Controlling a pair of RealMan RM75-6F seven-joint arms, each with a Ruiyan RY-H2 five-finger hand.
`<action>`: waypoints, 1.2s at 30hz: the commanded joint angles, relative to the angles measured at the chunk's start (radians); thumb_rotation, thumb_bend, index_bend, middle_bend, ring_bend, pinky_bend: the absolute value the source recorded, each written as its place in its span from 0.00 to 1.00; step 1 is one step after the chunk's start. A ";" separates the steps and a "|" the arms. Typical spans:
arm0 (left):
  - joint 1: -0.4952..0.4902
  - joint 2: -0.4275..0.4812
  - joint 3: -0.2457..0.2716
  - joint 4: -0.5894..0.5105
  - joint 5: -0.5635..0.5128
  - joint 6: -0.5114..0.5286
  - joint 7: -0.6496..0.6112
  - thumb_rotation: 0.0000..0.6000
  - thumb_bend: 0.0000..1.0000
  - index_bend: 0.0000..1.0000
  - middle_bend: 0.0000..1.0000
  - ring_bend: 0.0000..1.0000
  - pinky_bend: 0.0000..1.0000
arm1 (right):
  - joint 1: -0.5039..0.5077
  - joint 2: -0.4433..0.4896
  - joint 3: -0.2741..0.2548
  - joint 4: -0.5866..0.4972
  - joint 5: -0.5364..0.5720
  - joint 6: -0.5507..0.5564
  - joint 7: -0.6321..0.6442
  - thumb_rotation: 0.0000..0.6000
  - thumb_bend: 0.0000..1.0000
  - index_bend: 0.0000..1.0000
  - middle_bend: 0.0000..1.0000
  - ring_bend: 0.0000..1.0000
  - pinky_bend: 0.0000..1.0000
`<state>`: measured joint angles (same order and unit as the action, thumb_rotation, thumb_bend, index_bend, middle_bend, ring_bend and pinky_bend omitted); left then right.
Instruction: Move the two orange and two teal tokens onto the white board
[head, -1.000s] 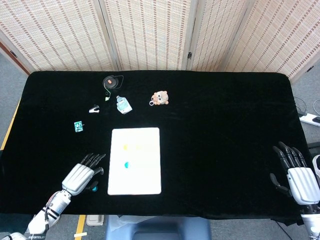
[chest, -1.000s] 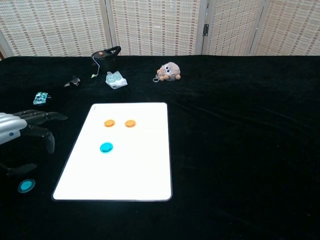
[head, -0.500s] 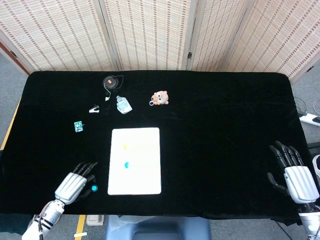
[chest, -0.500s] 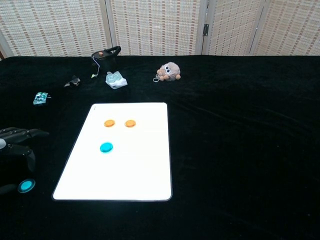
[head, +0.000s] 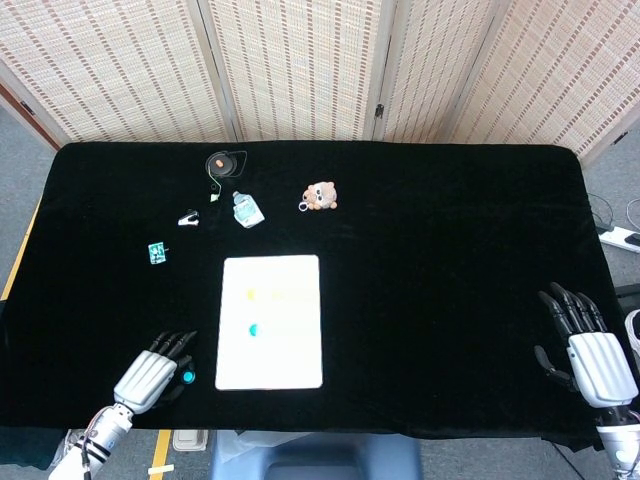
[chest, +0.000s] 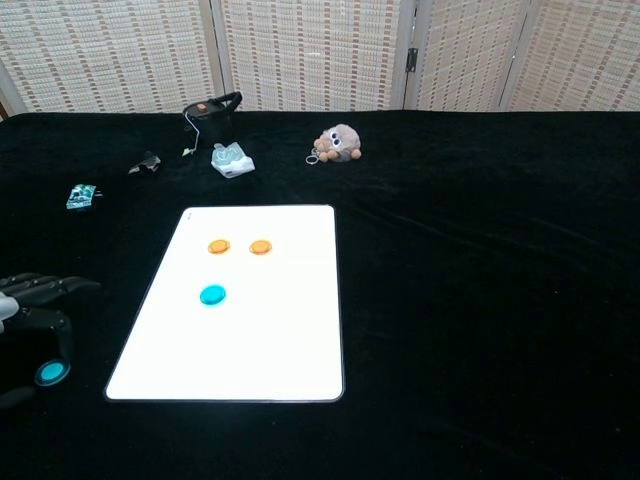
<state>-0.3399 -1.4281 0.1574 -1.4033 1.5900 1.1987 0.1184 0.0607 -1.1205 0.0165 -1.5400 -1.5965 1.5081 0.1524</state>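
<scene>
From the head view, your white board (head: 270, 321) lies with its long axis running from the table's (head: 420, 250) front edge toward the back, one teal token (head: 254, 329) on it; no writing is legible. Your left hand (head: 150, 369) rests palm-down near the front-left corner, fingers spread, holding nothing, the second teal token (head: 188, 377) just beside its fingertips. Your right hand (head: 590, 355) hovers open near the front-right corner. From the chest view, two orange tokens (chest: 239, 246) sit side by side on the board.

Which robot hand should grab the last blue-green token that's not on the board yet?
The left robot hand: it hovers right at the teal token beside the white board. The right robot hand is far across the table.
</scene>
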 joint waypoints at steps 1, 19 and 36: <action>0.001 -0.002 -0.002 0.002 -0.001 -0.003 0.000 1.00 0.41 0.42 0.05 0.00 0.00 | 0.000 0.000 -0.001 0.000 0.001 0.000 0.000 1.00 0.45 0.04 0.00 0.00 0.00; 0.005 -0.017 -0.020 0.029 0.004 -0.016 -0.022 1.00 0.42 0.50 0.06 0.00 0.00 | -0.003 0.001 -0.002 -0.003 0.001 0.005 -0.001 1.00 0.45 0.03 0.00 0.00 0.00; -0.127 0.015 -0.146 -0.077 0.021 -0.071 0.000 1.00 0.42 0.49 0.07 0.00 0.00 | -0.008 0.001 -0.001 0.017 0.008 0.012 0.023 1.00 0.45 0.04 0.00 0.00 0.00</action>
<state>-0.4220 -1.4117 0.0537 -1.4575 1.6201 1.1626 0.1148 0.0532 -1.1196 0.0156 -1.5253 -1.5900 1.5197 0.1734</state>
